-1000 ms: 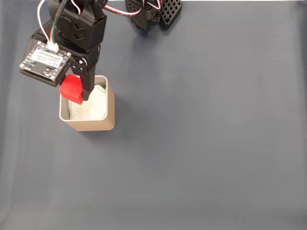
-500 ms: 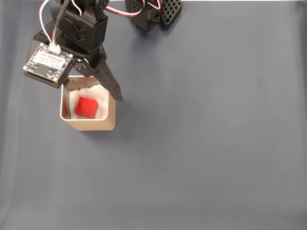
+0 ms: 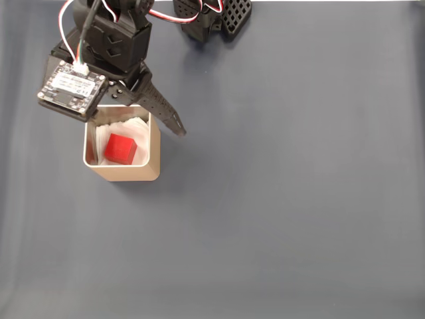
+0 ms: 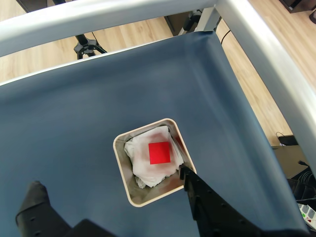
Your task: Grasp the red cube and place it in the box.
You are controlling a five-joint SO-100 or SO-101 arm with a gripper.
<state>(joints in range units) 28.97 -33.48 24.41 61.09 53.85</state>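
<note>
The red cube [image 3: 120, 148] is seen lying inside the box [image 3: 154, 147], on the white lining [image 4: 143, 165], free of any finger. The box stands on the dark blue desk [image 3: 285, 199] near its left side in the fixed view. The gripper [image 4: 111, 195] is spread wide above the box's edge, nothing held; one finger [image 3: 161, 111] is angled out past the rim. Placement is judged done; only withdrawal of the arm is left.

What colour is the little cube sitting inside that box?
Bright red. The cube shows best in the wrist view, lying on white lining inside the tan box.
</note>
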